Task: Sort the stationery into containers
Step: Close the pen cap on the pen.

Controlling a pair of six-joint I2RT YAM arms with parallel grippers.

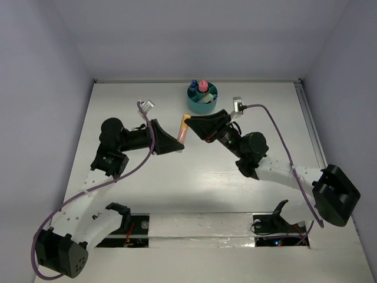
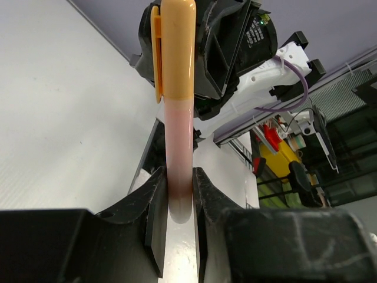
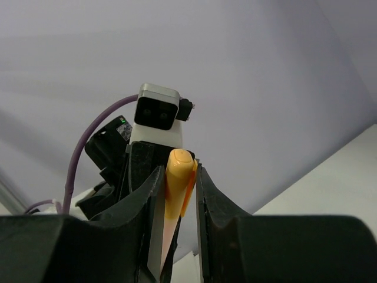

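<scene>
A highlighter [image 1: 183,133] with a pale pink body and an orange cap is held in the air between both arms, just in front of the teal cup [image 1: 202,99]. My left gripper [image 1: 179,145] is shut on the pink end of the highlighter [image 2: 178,124], its jaws pressed on both sides. The right gripper [image 1: 189,122] is closed around the orange cap [image 3: 178,187], which sits between its fingers. The cup holds a pink-capped bottle [image 1: 203,86] and a blue-capped marker [image 1: 194,84].
The cup stands near the table's back edge [image 1: 194,81], by the rear wall. Purple cables [image 1: 277,127] loop off both wrists. In the right wrist view, the left arm's wrist camera [image 3: 158,112] shows straight behind the cap.
</scene>
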